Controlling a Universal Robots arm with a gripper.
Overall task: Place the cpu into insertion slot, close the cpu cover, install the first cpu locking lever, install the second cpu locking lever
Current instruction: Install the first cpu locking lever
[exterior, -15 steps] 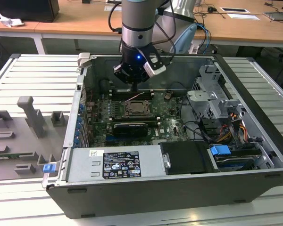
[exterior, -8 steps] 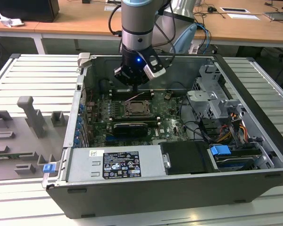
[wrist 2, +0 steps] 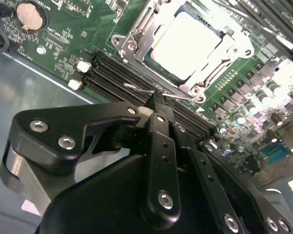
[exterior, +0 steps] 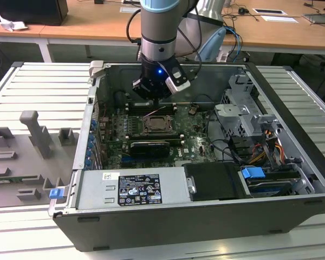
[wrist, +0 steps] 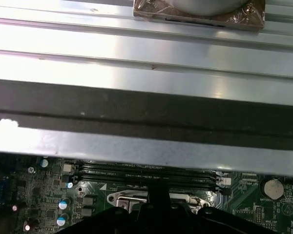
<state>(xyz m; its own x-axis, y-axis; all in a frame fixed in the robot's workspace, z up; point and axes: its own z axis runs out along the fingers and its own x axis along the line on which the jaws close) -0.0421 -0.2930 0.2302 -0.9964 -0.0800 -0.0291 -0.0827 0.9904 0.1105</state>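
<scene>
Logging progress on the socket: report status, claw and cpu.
Claw shut, tips at a thin wire lever beside the socket. Cpu seated, cpu cover down over it. Memory slots close alongside.

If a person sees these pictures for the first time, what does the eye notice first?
First the open computer case on the ribbed table, with the gripper lowered inside it over the green board. In the second wrist view, the cpu lies in the insertion slot under the closed cpu cover, just beyond the black fingers.
</scene>
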